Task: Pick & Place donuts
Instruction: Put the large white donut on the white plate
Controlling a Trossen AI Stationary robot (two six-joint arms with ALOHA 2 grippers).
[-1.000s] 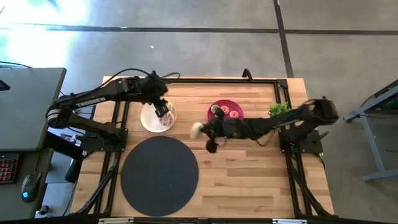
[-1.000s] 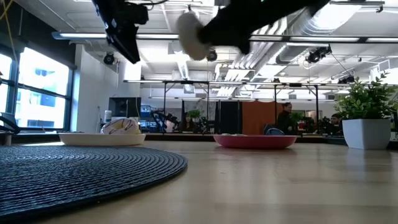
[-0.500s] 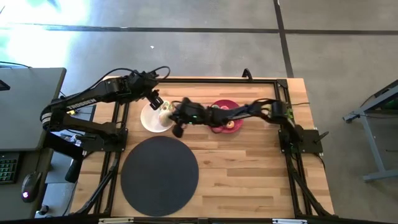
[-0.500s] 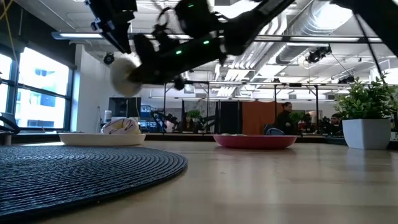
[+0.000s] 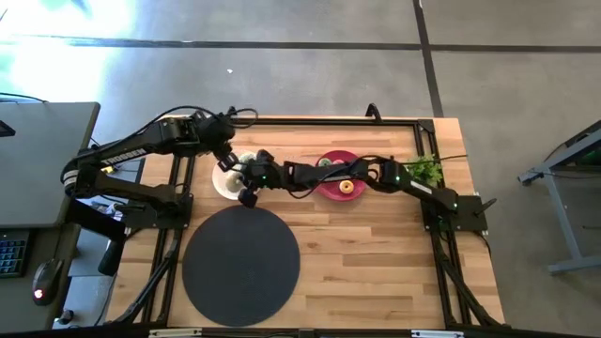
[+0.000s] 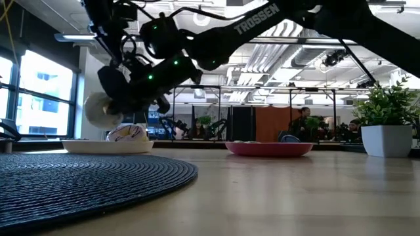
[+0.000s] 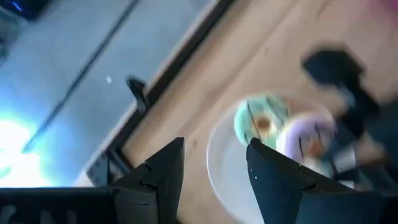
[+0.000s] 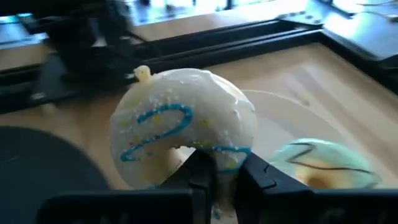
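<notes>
The right pincer (image 8: pixel 217 177) pinched a cream-iced toy donut with blue squiggles (image 8: pixel 186 134), held above the round white plate (image 5: pixel 225 183) on the wooden counter (image 5: pixel 376 244). The left pincer (image 7: pixel 214 165) stood spread over that plate's far edge.

Wooden table (image 5: pixel 376 244) with mat, plates and plant.
A round dark mat (image 5: pixel 240 265) lies nearest; a white plate (image 5: pixel 222 184), red plate (image 5: pixel 331 189) and potted plant (image 5: pixel 424 170) sit behind.
</notes>
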